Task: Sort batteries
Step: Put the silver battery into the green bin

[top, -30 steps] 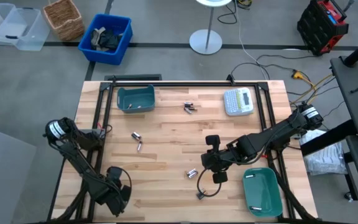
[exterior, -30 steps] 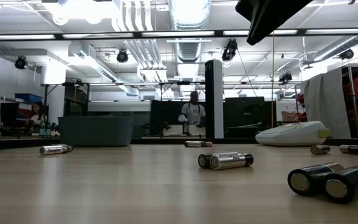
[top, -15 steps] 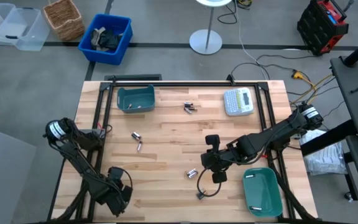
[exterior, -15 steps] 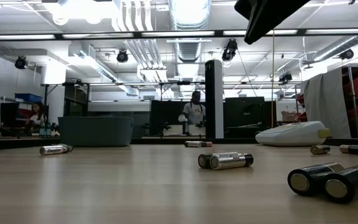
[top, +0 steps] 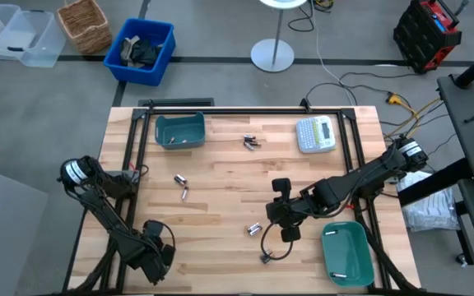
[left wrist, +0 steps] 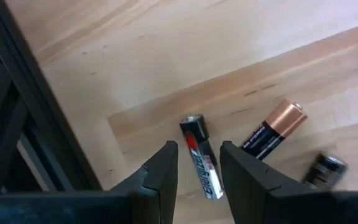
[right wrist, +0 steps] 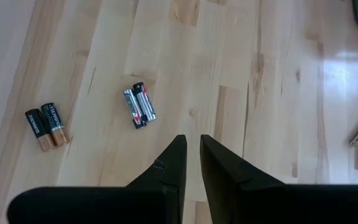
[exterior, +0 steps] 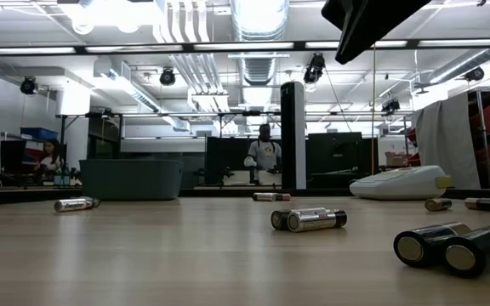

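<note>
Batteries lie flat in scattered pairs on wood: silver pair centre-low, pair upper-middle, pair left-centre, copper-tipped dark pair bottom-centre.

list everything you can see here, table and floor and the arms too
batteries: at least seven, silvery or dark with copper ends, in small groups across the table
table: one, light wood
bins: two, teal, one far left, one near right on the table
label maker: one, grey-white, far right of the table
blue bin: one, on the floor beyond the table
wicker basket: one, tan, beside the blue bin
people: two, far off in the room behind
left gripper: near-left corner, open over a silver-black battery
right gripper: near-middle of the table, fingers almost together, empty
</note>
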### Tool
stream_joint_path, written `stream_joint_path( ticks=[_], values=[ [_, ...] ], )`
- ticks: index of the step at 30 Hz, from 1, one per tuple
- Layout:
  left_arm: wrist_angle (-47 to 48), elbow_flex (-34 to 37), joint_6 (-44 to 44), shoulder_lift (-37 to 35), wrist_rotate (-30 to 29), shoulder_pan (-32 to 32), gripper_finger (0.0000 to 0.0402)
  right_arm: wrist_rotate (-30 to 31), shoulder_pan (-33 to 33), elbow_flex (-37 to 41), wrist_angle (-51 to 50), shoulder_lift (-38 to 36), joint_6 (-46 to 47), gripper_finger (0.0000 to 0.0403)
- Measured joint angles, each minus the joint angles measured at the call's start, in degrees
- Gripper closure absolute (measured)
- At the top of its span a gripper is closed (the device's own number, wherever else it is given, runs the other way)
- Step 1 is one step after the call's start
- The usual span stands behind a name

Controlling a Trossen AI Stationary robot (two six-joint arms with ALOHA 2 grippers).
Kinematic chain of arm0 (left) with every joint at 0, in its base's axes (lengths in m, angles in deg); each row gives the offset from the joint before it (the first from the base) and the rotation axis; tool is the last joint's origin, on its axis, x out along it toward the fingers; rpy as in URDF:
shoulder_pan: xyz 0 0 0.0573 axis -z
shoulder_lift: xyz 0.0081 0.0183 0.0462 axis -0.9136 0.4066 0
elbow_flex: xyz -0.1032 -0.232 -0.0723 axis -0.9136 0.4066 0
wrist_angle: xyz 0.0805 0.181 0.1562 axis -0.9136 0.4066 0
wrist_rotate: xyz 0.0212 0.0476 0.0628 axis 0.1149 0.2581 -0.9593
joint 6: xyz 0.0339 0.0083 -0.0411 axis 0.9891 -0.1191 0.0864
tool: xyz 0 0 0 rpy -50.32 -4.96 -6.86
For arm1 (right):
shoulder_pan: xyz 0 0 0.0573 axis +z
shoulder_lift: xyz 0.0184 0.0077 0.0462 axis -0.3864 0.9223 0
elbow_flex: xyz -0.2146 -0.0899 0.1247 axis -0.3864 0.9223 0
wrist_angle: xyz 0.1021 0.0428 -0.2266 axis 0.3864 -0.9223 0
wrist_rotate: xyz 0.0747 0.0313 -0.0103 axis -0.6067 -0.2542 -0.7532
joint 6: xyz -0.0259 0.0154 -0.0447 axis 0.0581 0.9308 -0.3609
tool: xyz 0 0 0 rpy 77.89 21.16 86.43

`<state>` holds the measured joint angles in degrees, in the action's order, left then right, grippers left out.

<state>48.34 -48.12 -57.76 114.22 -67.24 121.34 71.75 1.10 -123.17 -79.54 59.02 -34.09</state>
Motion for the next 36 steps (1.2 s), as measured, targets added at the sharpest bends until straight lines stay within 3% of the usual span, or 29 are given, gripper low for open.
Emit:
stream_joint_path(
  ticks=[26, 33, 36],
  values=[
    [-3.08, 3.82, 0.17, -0.18, -0.02, -0.02, 0.0325, 0.02, -0.26, 2.49, 1.9, 0.0, -0.23, 0.0364],
    [-1.14, 3.88, 1.53, -0.09, -2.8, 0.02, 0.0327, 0.05, 0.61, 1.69, -5.6, -0.97, 2.61, 0.0364],
    [0.11, 3.48, 2.65, 0.0, -4.29, 0.02, 0.035, 0.03, 1.86, 1.63, -8.55, -2.91, 5.21, 0.0364]
  ],
)
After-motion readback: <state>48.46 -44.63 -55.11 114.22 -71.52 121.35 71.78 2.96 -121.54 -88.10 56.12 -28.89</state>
